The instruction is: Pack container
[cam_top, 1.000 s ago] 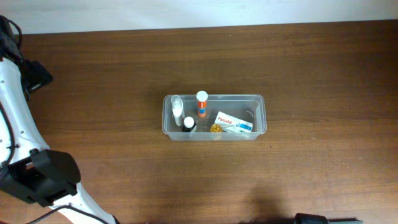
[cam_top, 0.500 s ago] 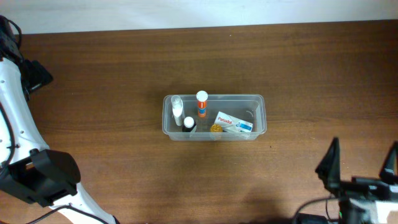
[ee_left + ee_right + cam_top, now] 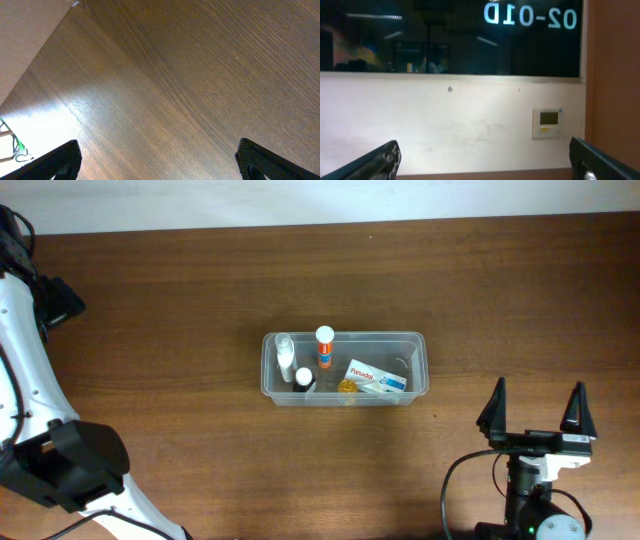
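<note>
The clear plastic container (image 3: 415,345) sits mid-table. Inside it are a small clear bottle (image 3: 285,352), an orange tube with a white cap (image 3: 324,348), a dark white-capped bottle (image 3: 304,378), a white-and-blue Panadol box (image 3: 376,378) and a small yellow item (image 3: 347,386). My right gripper (image 3: 536,408) stands open to the container's front right, well apart from it, fingers pointing toward the back wall; in the right wrist view the right gripper (image 3: 484,145) holds nothing. My left gripper (image 3: 157,147) is open over bare wood, nothing between its fingers.
The white left arm (image 3: 25,370) with its dark base (image 3: 70,470) runs along the table's left edge. A pale wall borders the table's far edge (image 3: 320,220). In the right wrist view a wall panel (image 3: 548,123) hangs under a dark window.
The right gripper came up into the overhead view from the bottom right and has shifted left, still open. The container, its contents and the left arm have not moved.
</note>
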Motion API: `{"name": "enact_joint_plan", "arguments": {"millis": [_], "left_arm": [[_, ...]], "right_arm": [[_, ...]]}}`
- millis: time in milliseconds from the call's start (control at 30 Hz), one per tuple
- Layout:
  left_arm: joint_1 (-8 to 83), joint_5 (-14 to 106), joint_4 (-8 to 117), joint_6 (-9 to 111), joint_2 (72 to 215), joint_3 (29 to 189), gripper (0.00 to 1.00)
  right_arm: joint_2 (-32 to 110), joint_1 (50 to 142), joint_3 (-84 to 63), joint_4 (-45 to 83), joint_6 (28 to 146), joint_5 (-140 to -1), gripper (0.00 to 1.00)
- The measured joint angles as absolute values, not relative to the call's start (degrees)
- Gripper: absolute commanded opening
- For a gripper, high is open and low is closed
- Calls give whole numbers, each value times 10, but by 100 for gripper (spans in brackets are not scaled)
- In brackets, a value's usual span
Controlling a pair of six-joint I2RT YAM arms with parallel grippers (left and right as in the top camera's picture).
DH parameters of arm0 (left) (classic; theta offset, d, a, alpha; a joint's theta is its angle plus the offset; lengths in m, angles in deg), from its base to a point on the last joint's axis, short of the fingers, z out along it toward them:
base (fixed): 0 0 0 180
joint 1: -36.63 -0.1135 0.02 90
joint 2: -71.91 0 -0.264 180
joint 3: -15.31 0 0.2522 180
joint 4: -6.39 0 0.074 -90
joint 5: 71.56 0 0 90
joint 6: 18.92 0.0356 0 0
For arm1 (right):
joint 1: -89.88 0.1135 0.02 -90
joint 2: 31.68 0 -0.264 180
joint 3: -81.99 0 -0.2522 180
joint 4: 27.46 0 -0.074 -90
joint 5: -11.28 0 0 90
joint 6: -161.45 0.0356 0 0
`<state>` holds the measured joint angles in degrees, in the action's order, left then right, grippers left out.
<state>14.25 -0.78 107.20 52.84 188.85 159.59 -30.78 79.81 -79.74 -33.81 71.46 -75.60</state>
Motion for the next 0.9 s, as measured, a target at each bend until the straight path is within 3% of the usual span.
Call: {"name": "enact_joint_plan", "arguments": {"millis": [900], "left_arm": [[143, -8, 1072, 528, 1889, 1596, 99]], "right_arm": [[-308, 836, -837, -197, 730, -726, 98]]}}
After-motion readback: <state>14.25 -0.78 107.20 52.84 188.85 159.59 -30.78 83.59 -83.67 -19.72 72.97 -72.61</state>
